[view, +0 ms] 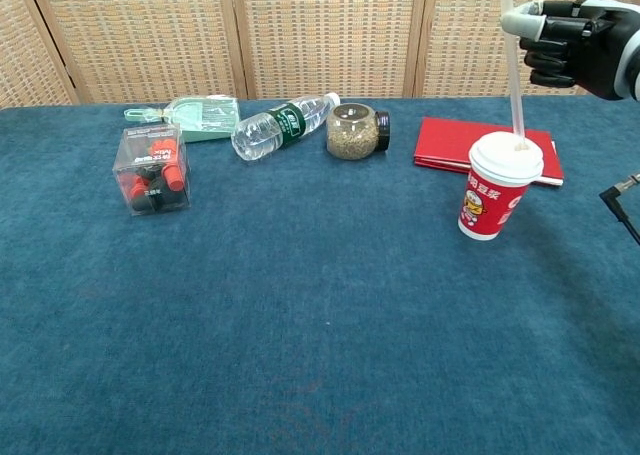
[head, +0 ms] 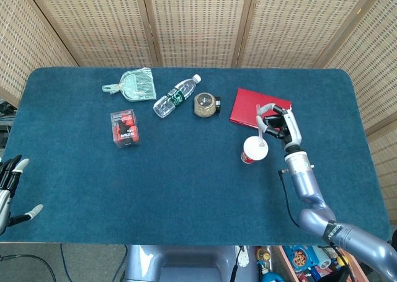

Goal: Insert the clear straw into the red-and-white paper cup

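Note:
The red-and-white paper cup (view: 494, 188) with a white lid stands tilted on the blue table, right of centre; it shows too in the head view as the cup (head: 253, 151). My right hand (view: 572, 49) is above and to the right of it, pinching the clear straw (view: 514, 75) near its top. The straw's lower end meets the middle of the lid. In the head view the right hand (head: 280, 125) is just behind the cup, holding the straw (head: 260, 128). My left hand (head: 8, 189) hangs off the table's left edge, fingers spread, holding nothing.
A red book (view: 478, 148) lies just behind the cup. Further left along the back are a jar of grains (view: 353, 132), a lying water bottle (view: 282, 126), a green dustpan (view: 195, 115) and a clear box (view: 151, 169) with red and black items. A black cable (view: 623, 197) hangs at the right.

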`<state>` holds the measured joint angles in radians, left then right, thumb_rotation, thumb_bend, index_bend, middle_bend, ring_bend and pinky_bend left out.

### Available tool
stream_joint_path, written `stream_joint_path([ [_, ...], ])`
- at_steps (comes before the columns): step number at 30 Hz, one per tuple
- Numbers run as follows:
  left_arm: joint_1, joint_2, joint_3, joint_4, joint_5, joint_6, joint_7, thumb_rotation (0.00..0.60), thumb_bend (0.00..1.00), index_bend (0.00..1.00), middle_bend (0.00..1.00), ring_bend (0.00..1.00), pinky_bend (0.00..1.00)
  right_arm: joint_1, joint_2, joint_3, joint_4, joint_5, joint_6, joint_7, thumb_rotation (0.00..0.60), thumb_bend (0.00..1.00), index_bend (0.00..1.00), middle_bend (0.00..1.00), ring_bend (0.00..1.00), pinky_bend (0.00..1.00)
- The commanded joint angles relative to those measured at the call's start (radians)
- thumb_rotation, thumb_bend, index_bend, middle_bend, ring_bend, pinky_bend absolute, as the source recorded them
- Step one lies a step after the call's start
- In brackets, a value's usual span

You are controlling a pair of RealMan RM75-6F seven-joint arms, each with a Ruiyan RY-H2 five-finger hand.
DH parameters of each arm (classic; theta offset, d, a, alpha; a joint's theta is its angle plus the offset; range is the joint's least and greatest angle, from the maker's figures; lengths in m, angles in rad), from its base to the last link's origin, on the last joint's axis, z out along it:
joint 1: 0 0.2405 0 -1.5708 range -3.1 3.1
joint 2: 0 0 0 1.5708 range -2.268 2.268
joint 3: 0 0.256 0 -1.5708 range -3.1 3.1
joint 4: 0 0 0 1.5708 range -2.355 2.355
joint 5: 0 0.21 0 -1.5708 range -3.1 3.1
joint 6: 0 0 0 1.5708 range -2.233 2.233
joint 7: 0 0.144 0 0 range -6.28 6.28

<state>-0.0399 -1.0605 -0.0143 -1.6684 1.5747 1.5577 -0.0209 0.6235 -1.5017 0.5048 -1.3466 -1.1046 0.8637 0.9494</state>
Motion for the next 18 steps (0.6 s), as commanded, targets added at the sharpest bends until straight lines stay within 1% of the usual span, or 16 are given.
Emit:
stream_joint_path([
  [1, 0.000, 0.000, 0.000, 0.000, 0.000, 0.000, 0.000, 0.600, 0.17, 0.00, 0.00, 0.00, 0.00, 0.002, -0.001, 0.001, 0.001, 0.002, -0.001, -0.002, 0.600, 0.59, 0.73, 1.00, 0.95, 1.00],
  [18, -0.002, -0.001, 0.001, 0.001, 0.001, -0.004, 0.000, 0.600, 0.17, 0.00, 0.00, 0.00, 0.00, 0.005, -0.002, -0.001, 0.017, -0.006, -0.004, -0.008, 0.600, 0.59, 0.73, 1.00, 0.95, 1.00],
])
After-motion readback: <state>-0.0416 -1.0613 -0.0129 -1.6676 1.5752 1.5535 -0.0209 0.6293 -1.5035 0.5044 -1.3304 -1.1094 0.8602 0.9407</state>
